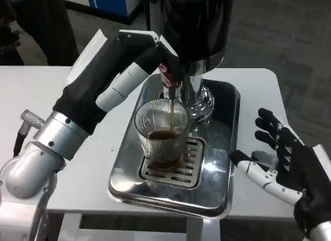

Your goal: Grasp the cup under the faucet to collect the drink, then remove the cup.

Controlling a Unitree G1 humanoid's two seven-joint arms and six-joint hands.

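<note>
One ribbed glass cup (161,133) stands on the tray (227,163) grate under the faucet (170,88), dark drink streaming into it. At twelve o'clock the left hand (155,49) reaches the dispenser (191,24), its fingers closed. At four o'clock the right hand (282,158) hovers open above the tabletop (31,96), holding nothing.

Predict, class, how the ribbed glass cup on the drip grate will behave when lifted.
The cup looks like clear ribbed glass, so probably rigid and breakable. Dark drink fills only its bottom, so it is likely light, though tilting could slosh it. The ribs may help the right robot hand grip it.
</note>
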